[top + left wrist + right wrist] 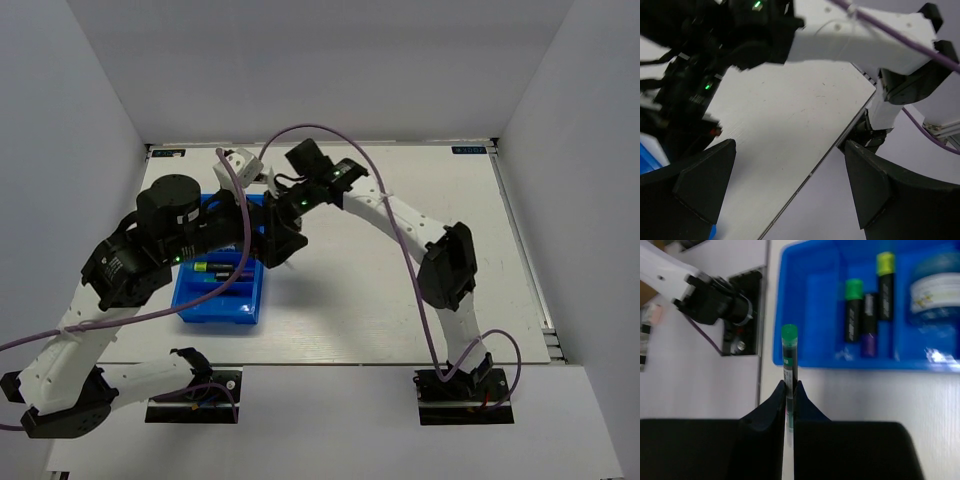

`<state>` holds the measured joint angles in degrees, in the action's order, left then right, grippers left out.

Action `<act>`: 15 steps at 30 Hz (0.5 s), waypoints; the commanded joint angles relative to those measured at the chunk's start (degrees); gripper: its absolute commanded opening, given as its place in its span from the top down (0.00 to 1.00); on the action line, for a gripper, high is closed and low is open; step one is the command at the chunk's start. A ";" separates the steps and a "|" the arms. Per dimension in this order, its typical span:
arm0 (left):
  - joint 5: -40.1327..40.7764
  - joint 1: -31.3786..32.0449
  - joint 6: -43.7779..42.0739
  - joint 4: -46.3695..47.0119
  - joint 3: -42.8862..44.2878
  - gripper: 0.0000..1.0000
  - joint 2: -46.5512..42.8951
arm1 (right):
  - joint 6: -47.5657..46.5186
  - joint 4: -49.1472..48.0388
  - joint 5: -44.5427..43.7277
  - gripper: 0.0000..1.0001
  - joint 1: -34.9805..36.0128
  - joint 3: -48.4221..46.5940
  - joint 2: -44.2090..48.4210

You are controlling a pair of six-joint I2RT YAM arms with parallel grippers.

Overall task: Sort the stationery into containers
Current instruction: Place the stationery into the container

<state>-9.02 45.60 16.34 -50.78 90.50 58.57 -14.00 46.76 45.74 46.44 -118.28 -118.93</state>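
Pinching a pen point(789, 357) between my right gripper's point(790, 387) fingertips, I have the jaws pressed almost together on its thin black barrel, and it points out toward 12 o'clock with its green cap leading. The grip sits on the barrel behind the cap, with a good part of the pen sticking out past the fingertips. I judge it light and stiff, but smooth and round, so it could swivel or slide in a two-point pinch. A hold nearer the middle of the barrel would steady it best, and it needs only gentle pressure.

Seen from my wrist, the cap shows against the left rim of the tray point(810, 362), which fills the view from 12 to 3 o'clock. How high the pen hangs above the table I cannot tell.

Inside the tray, the middle section seems to hold three highlighters lying side by side along its length: green point(853, 310), purple point(869, 325) and yellow point(885, 287). The tin point(935, 292) sits in the section at 2 o'clock. The long section nearest the pen shows only bare blue floor, though the picture is blurred there, and I judge it the likeliest slot.

My left gripper point(790, 165) is spread wide with nothing between its fingers, hanging over the table point(790, 120)
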 commanded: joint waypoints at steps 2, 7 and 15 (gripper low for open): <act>-5.30 0.28 -0.60 1.21 2.58 0.00 0.41 | 18.79 -30.92 13.84 1.00 2.51 3.30 -1.92; -6.89 0.27 -0.34 2.44 2.14 0.00 0.67 | 41.72 -63.81 16.75 1.00 4.54 3.50 -7.79; -7.95 0.28 0.36 4.11 -1.02 0.00 -0.47 | 34.33 -59.71 14.74 1.00 7.97 -0.64 -17.03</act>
<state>-15.66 45.63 16.58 -47.83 90.45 59.13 22.33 -9.67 59.33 53.01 -116.49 -135.44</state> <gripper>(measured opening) 0.996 0.033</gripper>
